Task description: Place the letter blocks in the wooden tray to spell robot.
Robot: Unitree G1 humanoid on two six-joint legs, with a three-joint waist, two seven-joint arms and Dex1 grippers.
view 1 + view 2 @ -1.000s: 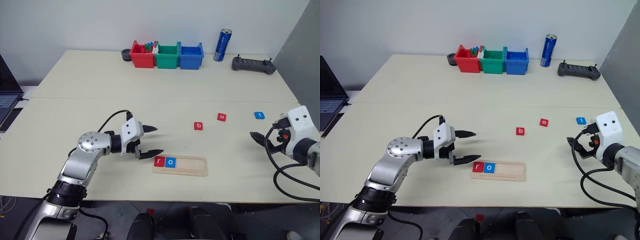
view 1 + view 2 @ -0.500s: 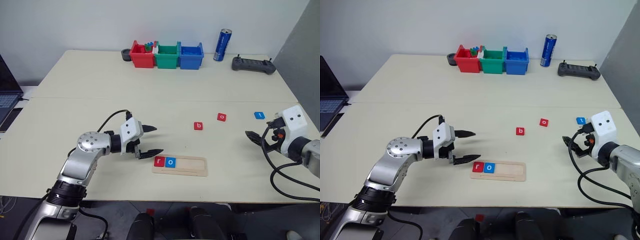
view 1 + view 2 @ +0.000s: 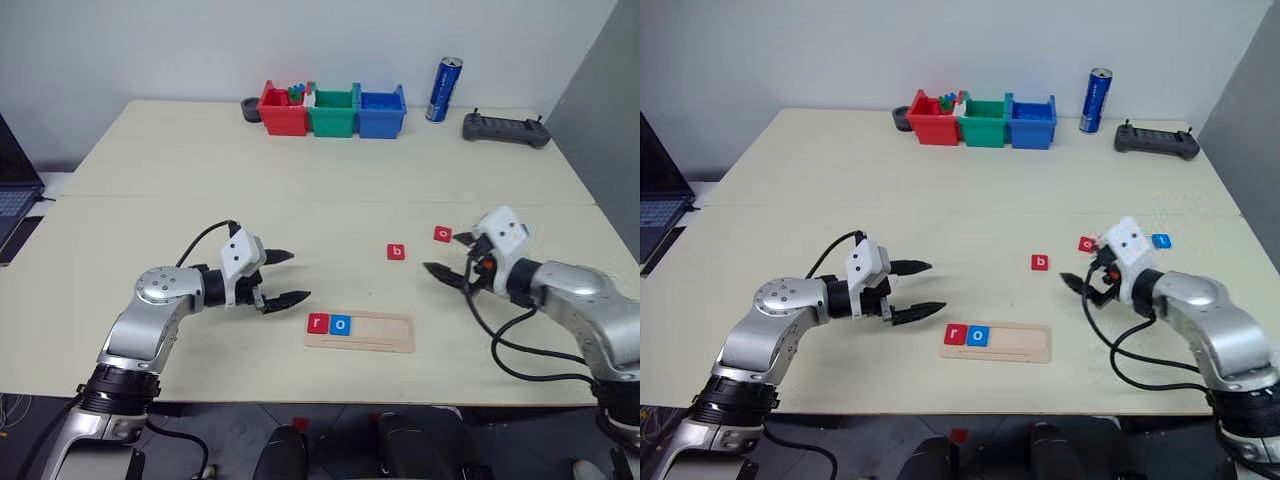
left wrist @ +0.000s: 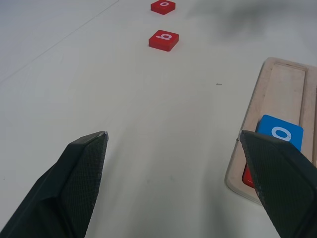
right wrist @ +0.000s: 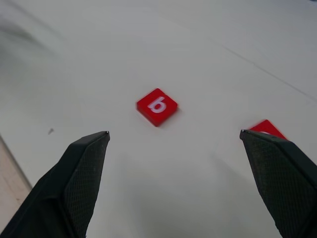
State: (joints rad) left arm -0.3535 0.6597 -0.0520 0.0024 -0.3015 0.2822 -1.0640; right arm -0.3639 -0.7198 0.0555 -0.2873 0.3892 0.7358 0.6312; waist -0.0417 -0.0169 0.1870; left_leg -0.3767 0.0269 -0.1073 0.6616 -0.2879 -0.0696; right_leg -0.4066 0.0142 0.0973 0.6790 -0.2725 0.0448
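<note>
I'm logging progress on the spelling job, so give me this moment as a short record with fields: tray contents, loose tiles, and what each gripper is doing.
tray: wooden tray near the table's front edge, holding the red r tile and the blue o tile at its left end; the rest is unfilled
loose tiles: red b tile, red o tile and blue t tile lie on the table beyond the tray
left gripper: open, holds nothing, left of the tray
right gripper: open, holds nothing, pointing toward the red b tile
spelling: r and o placed; b, o, t remain
</note>
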